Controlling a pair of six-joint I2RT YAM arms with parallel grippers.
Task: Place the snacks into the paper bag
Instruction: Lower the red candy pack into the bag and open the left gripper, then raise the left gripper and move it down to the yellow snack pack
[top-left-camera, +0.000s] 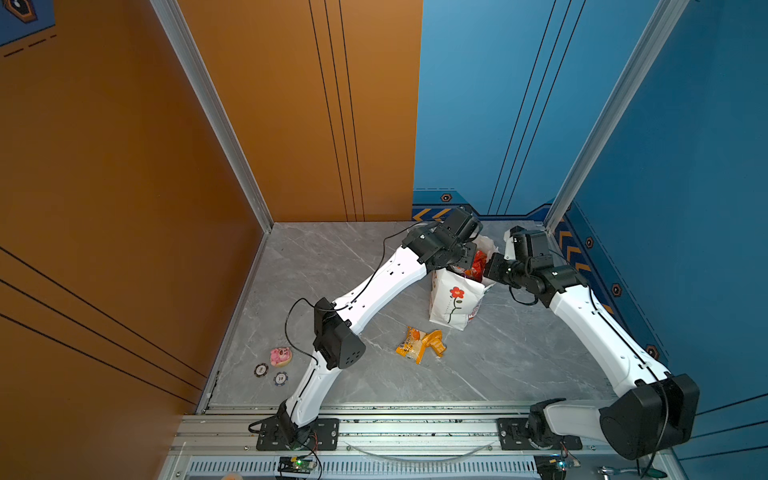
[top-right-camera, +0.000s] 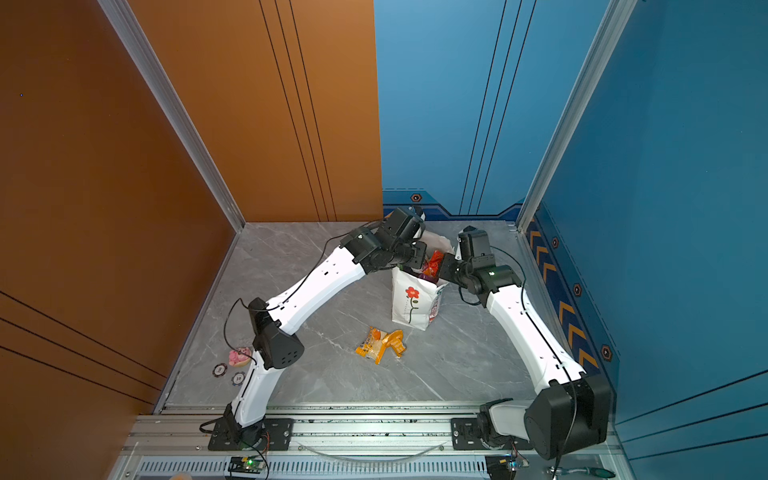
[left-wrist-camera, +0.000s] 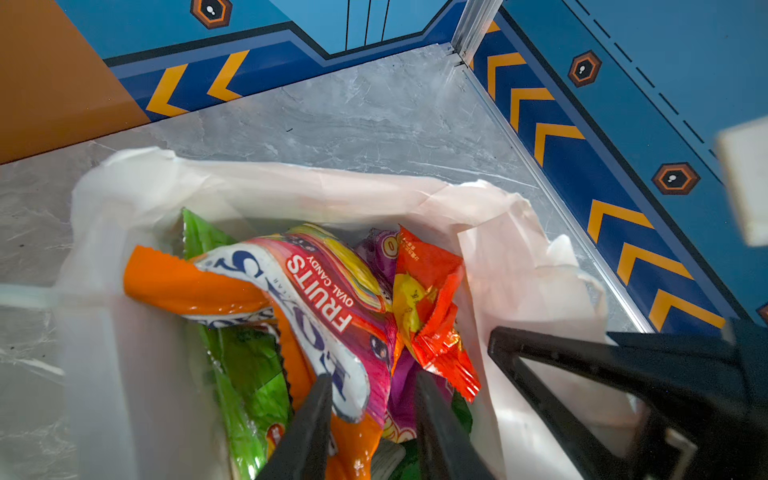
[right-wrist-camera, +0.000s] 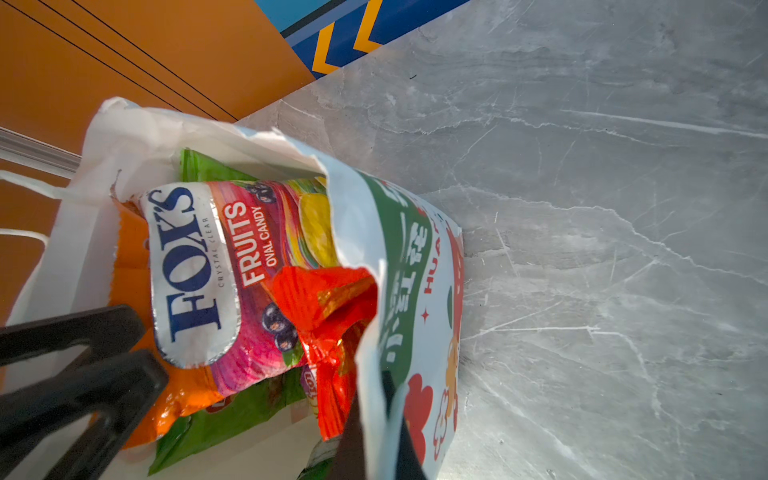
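Note:
The white paper bag (top-left-camera: 453, 307) (top-right-camera: 411, 307) with a red flower stands upright at the back right of the table. Inside it lie an orange-pink FOX'S packet (left-wrist-camera: 316, 299) (right-wrist-camera: 195, 270), a red-orange packet (left-wrist-camera: 432, 299) (right-wrist-camera: 328, 303), a green packet (left-wrist-camera: 245, 365) and a purple one (left-wrist-camera: 374, 249). My left gripper (left-wrist-camera: 374, 411) (top-left-camera: 463, 259) reaches into the bag's mouth, jaws apart, with the FOX'S packet's end lying loose between them. My right gripper (right-wrist-camera: 376, 415) (top-left-camera: 490, 270) is shut on the bag's side wall (right-wrist-camera: 395, 270). Orange-yellow packets (top-left-camera: 419, 343) (top-right-camera: 380, 344) lie on the table in front of the bag.
A small pink toy (top-left-camera: 280, 356) and two poker chips (top-left-camera: 261, 369) (top-left-camera: 281, 378) sit at the table's left edge beside my left arm. Walls close the back and both sides. An aluminium rail (top-left-camera: 415, 428) runs along the front.

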